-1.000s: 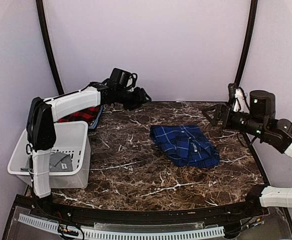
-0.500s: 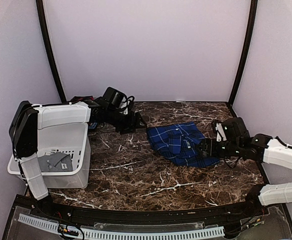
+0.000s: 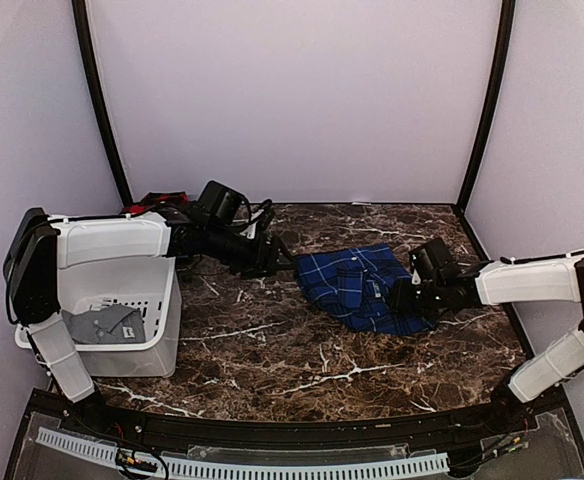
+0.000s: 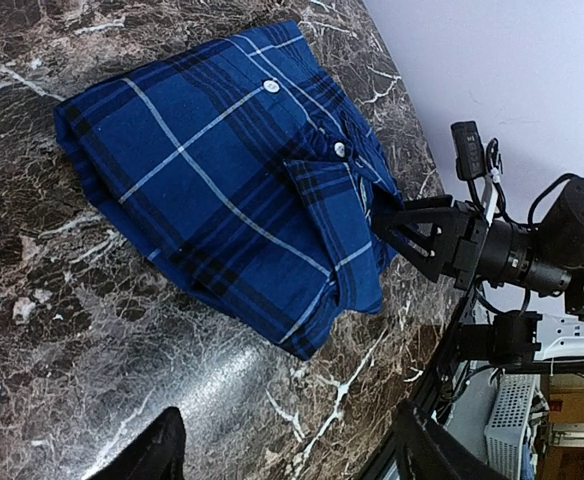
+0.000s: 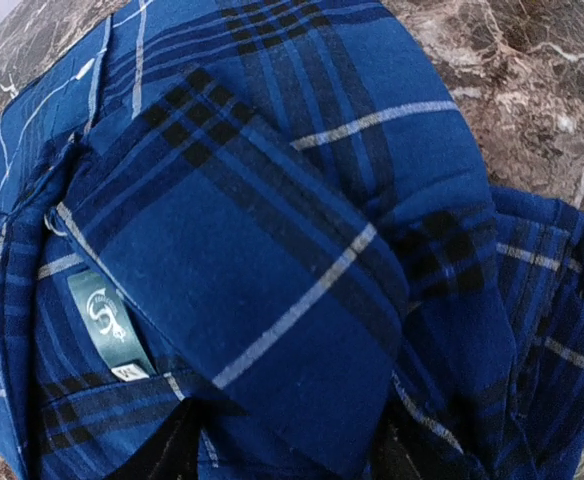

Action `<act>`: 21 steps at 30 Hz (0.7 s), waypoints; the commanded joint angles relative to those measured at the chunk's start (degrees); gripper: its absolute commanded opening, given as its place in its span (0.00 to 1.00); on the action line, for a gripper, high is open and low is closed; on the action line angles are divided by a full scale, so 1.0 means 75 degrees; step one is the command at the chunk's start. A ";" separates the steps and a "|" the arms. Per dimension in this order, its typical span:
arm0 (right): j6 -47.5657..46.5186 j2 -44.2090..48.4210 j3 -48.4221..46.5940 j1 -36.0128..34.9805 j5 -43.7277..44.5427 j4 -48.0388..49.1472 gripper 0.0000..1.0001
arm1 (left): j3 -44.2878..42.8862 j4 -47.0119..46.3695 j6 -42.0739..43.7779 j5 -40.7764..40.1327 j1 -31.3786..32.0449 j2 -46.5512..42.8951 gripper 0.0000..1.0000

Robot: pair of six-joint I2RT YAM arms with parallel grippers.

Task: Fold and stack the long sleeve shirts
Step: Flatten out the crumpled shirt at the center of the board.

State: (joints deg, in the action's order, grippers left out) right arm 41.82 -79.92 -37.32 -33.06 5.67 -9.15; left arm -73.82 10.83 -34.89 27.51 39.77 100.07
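Spread and empty, left pincer (image 3: 278, 256) and right pincer (image 3: 398, 294) flank opposite edges of the blue shirt (image 3: 355, 284).

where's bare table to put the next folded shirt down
Widest bare marble: the near strip between the basket and the blue shirt. A smaller patch lies behind the shirt, far right. Crowded beside the shirt, where the left gripper and right gripper reach in.

The folded dark blue plaid cloth shirt (image 3: 360, 288) lies on the brown marble table (image 3: 272, 350). Well left of the shirt stands a white slatted plastic basket (image 3: 144, 262) with a grey cloth (image 3: 107, 322) in it. Behind the basket lies a red-and-black plaid shirt (image 3: 158, 201). The left gripper (image 3: 284, 258) is just left of the blue shirt, and the right gripper (image 3: 400, 297) is at its right edge.
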 commanded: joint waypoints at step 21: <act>-0.0241 -0.0791 -0.3445 0.0220 -0.0349 0.0548 0.00 | -0.0518 0.0070 0.0885 0.0213 -0.0029 -0.0136 0.71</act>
State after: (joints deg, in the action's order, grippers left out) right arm 42.46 -82.59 -55.53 -32.38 4.67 -8.36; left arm -74.83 12.16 -30.11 28.60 39.75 100.05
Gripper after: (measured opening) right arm 0.011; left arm 0.704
